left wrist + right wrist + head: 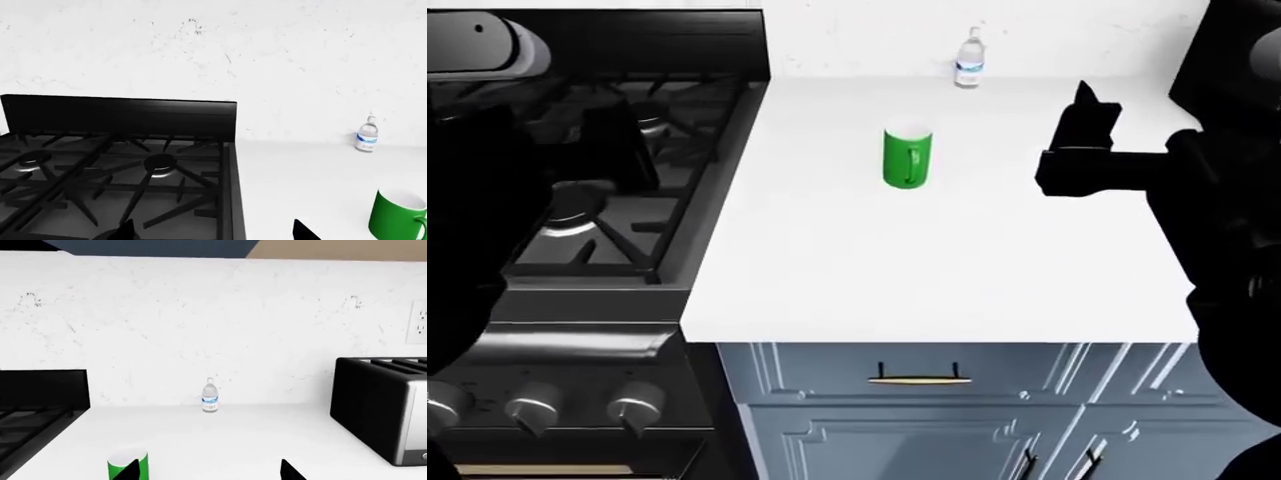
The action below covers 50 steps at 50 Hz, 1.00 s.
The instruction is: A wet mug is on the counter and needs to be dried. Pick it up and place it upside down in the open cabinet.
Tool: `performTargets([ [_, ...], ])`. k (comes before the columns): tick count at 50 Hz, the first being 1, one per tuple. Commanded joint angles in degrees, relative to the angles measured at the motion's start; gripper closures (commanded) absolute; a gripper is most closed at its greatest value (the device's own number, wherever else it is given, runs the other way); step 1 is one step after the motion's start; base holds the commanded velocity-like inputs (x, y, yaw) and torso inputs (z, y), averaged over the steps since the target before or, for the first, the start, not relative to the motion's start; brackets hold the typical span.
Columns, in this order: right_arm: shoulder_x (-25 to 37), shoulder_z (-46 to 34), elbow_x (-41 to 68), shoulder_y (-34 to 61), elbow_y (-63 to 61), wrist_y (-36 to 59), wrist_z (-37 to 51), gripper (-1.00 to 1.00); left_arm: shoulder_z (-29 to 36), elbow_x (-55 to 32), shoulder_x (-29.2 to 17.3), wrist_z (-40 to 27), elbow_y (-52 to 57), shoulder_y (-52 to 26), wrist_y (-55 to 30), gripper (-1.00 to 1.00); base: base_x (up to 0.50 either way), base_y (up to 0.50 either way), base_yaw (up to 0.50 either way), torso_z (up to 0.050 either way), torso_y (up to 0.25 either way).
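Observation:
The green mug (pixel 908 155) stands upright on the white counter (pixel 827 260), its white inside showing. My right gripper (pixel 1084 110) hovers to the mug's right, apart from it. In the right wrist view that gripper (pixel 213 472) is open, and one dark fingertip (pixel 137 470) overlaps the mug (pixel 123 466) at the frame's edge. My left gripper (pixel 213 232) is open over the stove's edge, with the mug (pixel 397 212) off to one side. The open cabinet is out of view.
A black gas stove (pixel 601 215) fills the counter's left side. A small clear water bottle (pixel 968 60) stands at the back wall behind the mug. A black toaster (pixel 380 410) sits at the right. Blue drawers (pixel 921 400) lie below the counter's front edge.

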Motion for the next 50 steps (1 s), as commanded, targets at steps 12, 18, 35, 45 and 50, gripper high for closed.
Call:
performTargets([
  [12,1.67,-0.03,2.62,-0.74,0.23,-2.15,1.96,-1.00,2.91,-0.35,-1.41,1.35,1.18,0.04,2.64,-1.00,0.21,0.00,0.00,0.000,0.000],
  [18,2.01,-0.46,2.96,-0.76,0.32,-2.72,2.23,-1.00,3.16,-0.52,-1.72,1.26,1.16,0.20,3.05,-1.00,0.21,0.00,0.00,0.000,0.000],
  [35,2.86,-1.33,5.94,-0.30,0.65,-3.31,4.86,-1.00,3.74,-2.15,-2.00,0.76,1.06,0.69,3.68,-1.00,0.21,0.00,0.00,0.000,0.001],
  [45,3.50,-1.54,7.65,-0.29,0.51,-3.91,6.07,-1.00,3.56,-3.63,-2.49,-0.11,1.52,0.77,3.86,-1.00,0.21,0.00,0.00,0.000,0.000],
  [50,3.92,-1.45,8.40,-0.56,0.32,-4.34,6.29,-1.00,3.87,-3.90,-2.68,-0.30,1.69,0.94,4.03,-1.00,0.20,0.00,0.00,0.000,0.000],
])
